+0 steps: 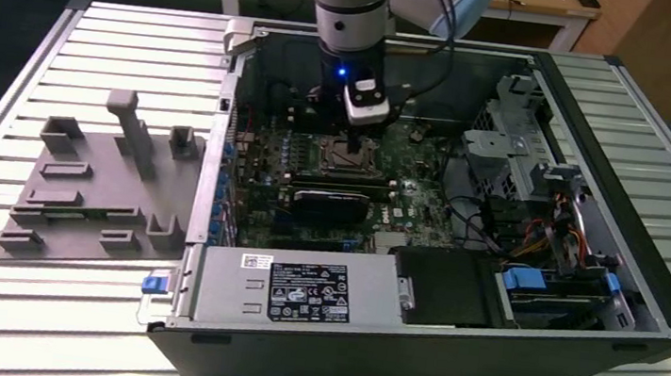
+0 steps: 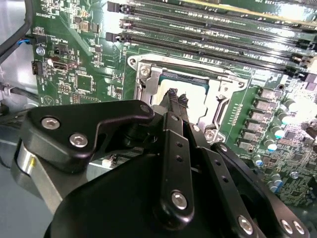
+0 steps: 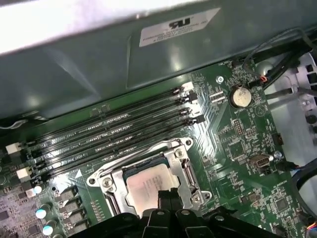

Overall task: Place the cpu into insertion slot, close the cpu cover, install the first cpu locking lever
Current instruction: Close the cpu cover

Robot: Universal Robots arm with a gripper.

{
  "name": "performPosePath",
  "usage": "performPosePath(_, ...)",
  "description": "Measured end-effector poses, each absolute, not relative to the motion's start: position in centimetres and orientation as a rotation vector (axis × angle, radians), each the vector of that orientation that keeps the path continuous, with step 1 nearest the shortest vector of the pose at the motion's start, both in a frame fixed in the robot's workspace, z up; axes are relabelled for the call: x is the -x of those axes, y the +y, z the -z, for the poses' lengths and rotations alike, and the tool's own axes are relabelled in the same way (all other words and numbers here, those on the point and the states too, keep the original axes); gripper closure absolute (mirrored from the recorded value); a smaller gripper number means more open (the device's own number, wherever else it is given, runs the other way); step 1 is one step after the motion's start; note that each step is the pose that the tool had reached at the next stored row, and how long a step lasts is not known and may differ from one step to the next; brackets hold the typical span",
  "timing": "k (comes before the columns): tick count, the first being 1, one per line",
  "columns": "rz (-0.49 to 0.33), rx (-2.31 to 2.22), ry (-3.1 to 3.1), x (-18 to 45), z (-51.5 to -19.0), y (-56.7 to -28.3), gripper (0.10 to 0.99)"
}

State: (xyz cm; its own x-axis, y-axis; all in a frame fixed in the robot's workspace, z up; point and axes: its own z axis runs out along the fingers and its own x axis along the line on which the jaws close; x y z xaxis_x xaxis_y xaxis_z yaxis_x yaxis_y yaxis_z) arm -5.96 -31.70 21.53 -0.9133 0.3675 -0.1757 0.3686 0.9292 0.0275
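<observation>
Your flat square silver-grey cpu [image 3: 150,186] already sits in the dark square insertion slot [image 3: 136,171] on the green circuit board [image 3: 237,139]. The silver metal-frame cpu cover [image 3: 181,163] appears to lie closed around it. Your black gripper [image 3: 167,198] hovers just above the chip, fingers [image 2: 174,96] pressed together, holding nothing. I judge the locking lever remains.

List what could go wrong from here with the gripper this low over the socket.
1. The gripper hangs right over the cpu, which lies framed by the cpu cover. Pushing down too hard could mark the chip or strain the socket beneath.
2. The long memory slots run close beside the cover. A sideways slip could knock their end clips.
</observation>
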Motion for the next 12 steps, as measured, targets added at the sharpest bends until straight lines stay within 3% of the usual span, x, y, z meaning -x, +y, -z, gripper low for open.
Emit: performPosePath(12,0.010,-0.560,2.909,6.16,-21.53,-32.18,0.984)
